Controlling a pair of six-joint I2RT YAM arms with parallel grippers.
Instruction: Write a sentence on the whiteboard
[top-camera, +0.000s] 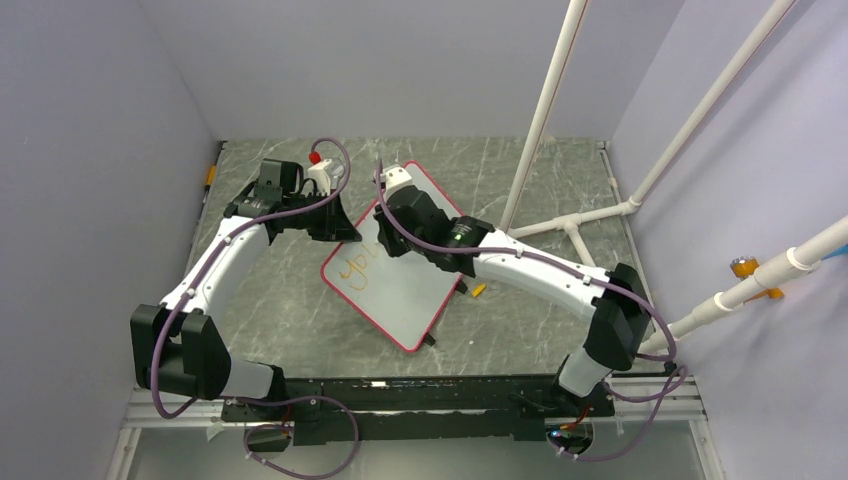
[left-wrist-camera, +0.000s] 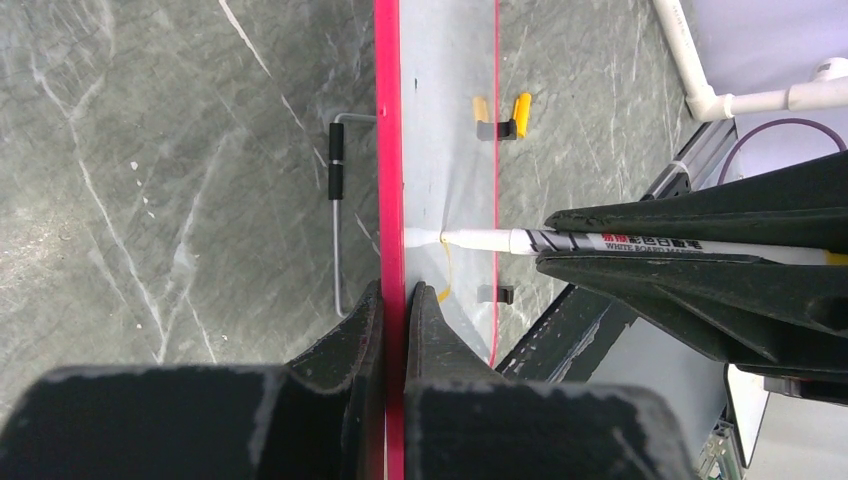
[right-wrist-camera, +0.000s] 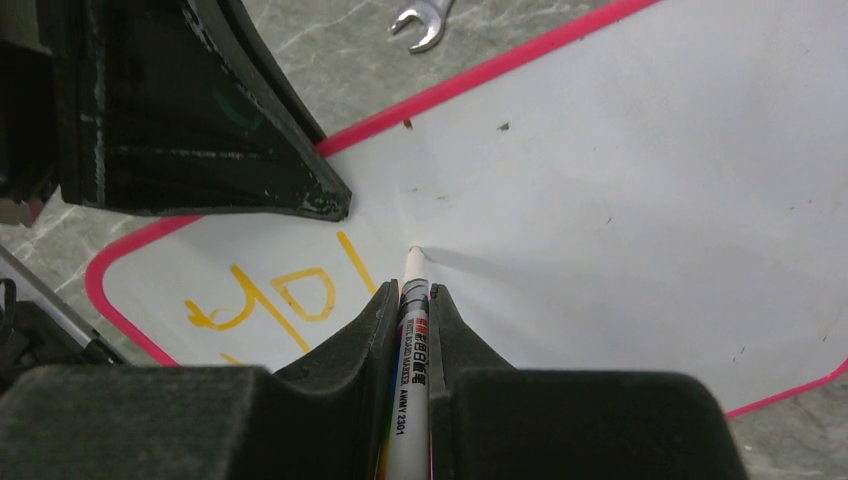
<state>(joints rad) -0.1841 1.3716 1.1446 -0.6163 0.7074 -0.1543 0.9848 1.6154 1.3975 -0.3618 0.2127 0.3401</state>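
Viewing from above: the large flat white whiteboard with rounded corners and a thin red-pink frame (top-camera: 400, 295) lies skewed on the grey marbled counter (top-camera: 270, 300), between the two arms. The sentence (top-camera: 353, 272), in thin orange marker strokes, is only begun near the board's left corner.
Arms from above: the left fingers (top-camera: 340, 228) sit at the board's far-left edge, and the right fingers (top-camera: 392, 236) hang over its upper part.
Left wrist view: the left fingers are clenched on the red frame, one on each face. A slim white whiteboard marker (left-wrist-camera: 480, 240) meets the white face just beyond them.
Right wrist view: the right fingers are clamped on the marker's barrel. Its tip touches the board just right of the orange "yo" and one further stroke. A small steel spanner (right-wrist-camera: 425, 22) lies on the counter beyond the frame.
Handling, board: it is likely light, thin and stiff, with a slippery glossy face. It is best pinched at the frame, clear of the writing, so it cannot skid.
Handling, marker: it looks light, with a smooth barrel and a soft tip. A mid-barrel grip and gentle pressure should suit.
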